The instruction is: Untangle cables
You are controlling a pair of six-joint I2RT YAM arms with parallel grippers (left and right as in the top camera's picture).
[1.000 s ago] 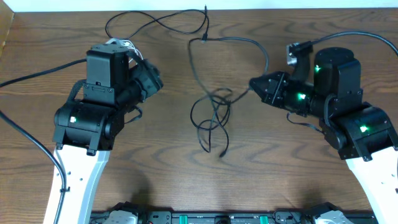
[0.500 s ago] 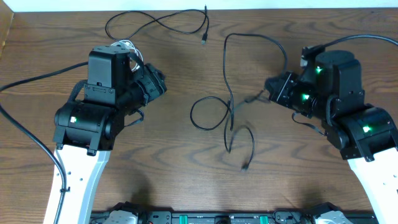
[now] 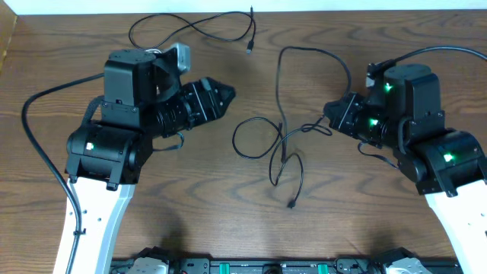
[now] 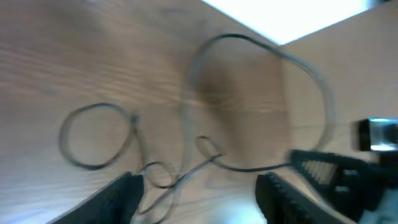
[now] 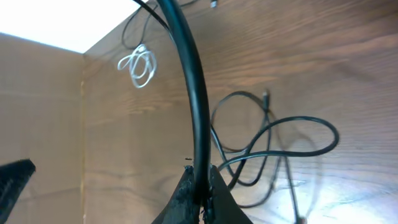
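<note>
A tangle of thin black cables (image 3: pixel 275 144) lies mid-table, its loops and a plug end (image 3: pixel 290 205) spread out. My right gripper (image 3: pixel 329 114) is shut on one strand that arcs up and away (image 5: pixel 186 74); in the right wrist view the jaws (image 5: pixel 200 183) pinch it tight. My left gripper (image 3: pixel 226 93) points right toward the tangle, fingers apart. The left wrist view is blurred: the left gripper (image 4: pixel 199 199) is open above cable loops (image 4: pixel 93 134), with nothing between the fingers. Another black cable (image 3: pixel 190 27) lies at the back. A white cable (image 5: pixel 140 62) sits coiled far off.
Thick black robot cables (image 3: pixel 46 99) (image 3: pixel 449 49) trail from both arms. The table's far edge (image 3: pixel 304 6) runs along the top, a cardboard wall (image 3: pixel 6 34) stands at the left, and an equipment rail (image 3: pixel 266 266) lines the front.
My right gripper pulled its strand to the right, spreading the tangle. My left gripper swung out to the right toward the tangle, its fingers narrowing slightly.
</note>
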